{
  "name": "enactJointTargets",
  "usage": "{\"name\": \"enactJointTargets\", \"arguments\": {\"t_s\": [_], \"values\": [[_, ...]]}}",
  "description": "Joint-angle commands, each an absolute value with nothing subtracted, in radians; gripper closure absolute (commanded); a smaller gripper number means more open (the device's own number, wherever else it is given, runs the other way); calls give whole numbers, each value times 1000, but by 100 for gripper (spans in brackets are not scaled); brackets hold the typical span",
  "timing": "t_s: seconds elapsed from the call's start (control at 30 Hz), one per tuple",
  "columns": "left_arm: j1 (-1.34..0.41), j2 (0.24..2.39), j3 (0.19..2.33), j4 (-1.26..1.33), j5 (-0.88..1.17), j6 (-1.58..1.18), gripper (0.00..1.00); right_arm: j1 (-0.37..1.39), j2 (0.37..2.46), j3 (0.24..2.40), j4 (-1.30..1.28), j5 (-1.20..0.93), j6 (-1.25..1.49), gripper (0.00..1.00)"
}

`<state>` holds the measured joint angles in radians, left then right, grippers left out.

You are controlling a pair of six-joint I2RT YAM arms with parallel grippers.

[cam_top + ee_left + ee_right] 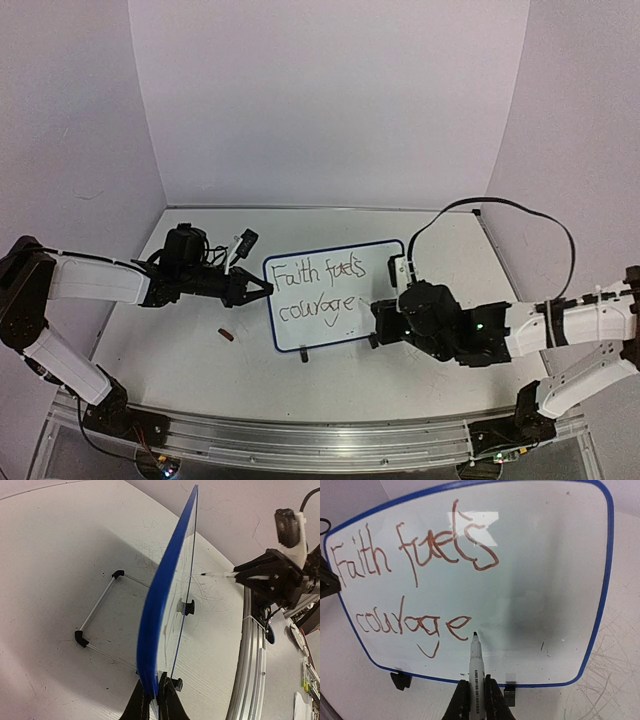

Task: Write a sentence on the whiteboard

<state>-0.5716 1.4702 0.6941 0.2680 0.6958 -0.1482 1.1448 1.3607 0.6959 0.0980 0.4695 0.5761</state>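
Finishing the sentence on the whiteboard, your right gripper clamps the marker, tip beside the final "e"; your left gripper pinches the whiteboard's edge. Dot lightly, brace firmly.

The left arm and right arm share white link shells between black joint housings and black bases. A black cable arcs above the right arm, and small lights glow at its black base. The left gripper and right gripper have slim black fingers.
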Motion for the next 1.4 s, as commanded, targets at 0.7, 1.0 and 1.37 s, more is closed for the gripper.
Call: {"name": "enactJointTargets", "arguments": {"t_s": [0.7,1.0,1.37], "values": [[-578,1486,715,194,574,-101,100,1116,1365,673,178,407,494,100],[-578,1493,732,163,576,-86,100,1108,1396,679,175,432,517,100],[-580,1492,739,155,576,-81,100,1098,1427,684,169,452,535,100]]}}
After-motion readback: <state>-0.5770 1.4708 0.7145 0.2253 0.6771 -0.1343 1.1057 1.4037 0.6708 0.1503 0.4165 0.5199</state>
